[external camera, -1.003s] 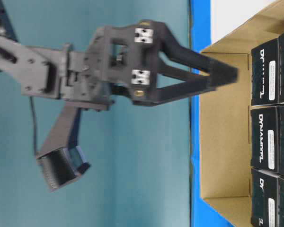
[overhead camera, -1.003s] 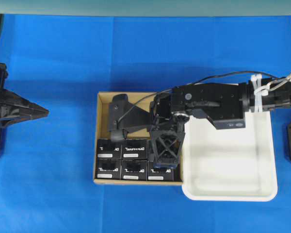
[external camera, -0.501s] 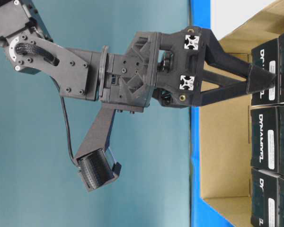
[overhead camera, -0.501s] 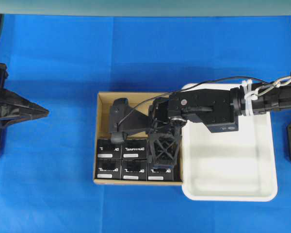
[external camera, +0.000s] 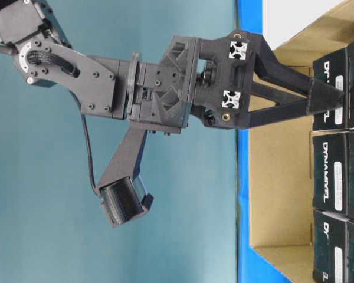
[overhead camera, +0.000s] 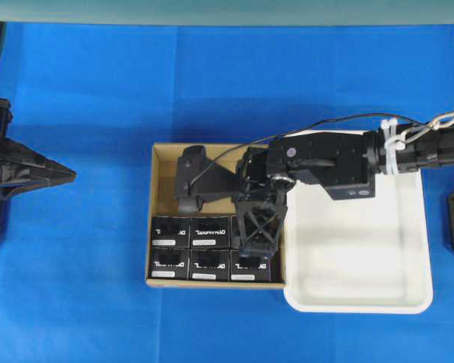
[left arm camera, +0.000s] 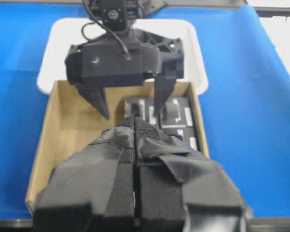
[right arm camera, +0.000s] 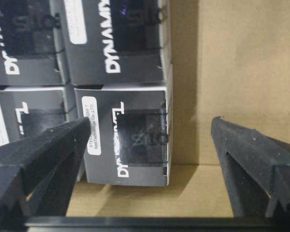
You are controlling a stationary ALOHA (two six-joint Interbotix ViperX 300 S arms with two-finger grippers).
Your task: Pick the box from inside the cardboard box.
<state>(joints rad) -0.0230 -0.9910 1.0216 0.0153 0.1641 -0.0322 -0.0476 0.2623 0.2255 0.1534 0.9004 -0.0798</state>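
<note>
The right tool (overhead camera: 255,246) was seen lowered further into the cardboard box (overhead camera: 160,181) than a second before, when its tips were pictured above the rim in the table-level view; the left tool (overhead camera: 69,175) was unchanged at the left edge of the blue tabletop (overhead camera: 91,91). The right tool's two prongs were spread wide apart, with nothing clamped between them. The left tool's padded fingers (left arm camera: 118,183) were pressed together, nothing held.

The box (right arm camera: 128,140), a small black carton with white lettering and a narrow white label strip, was found in the corner of the cardboard box nearest the white tray (overhead camera: 408,302), at the end of the back row of black boxes. It was shown with one prong on its labelled side and the other prong over bare cardboard floor, well clear of it; whether either prong touched it could not be told.

In the overhead view the box was largely hidden under the tool, while five other black boxes were shown in two rows along the front wall. Only in the right wrist view was the box's face seen plainly. In the left wrist view the open prongs were seen from in front, hanging inside the cardboard walls.
</note>
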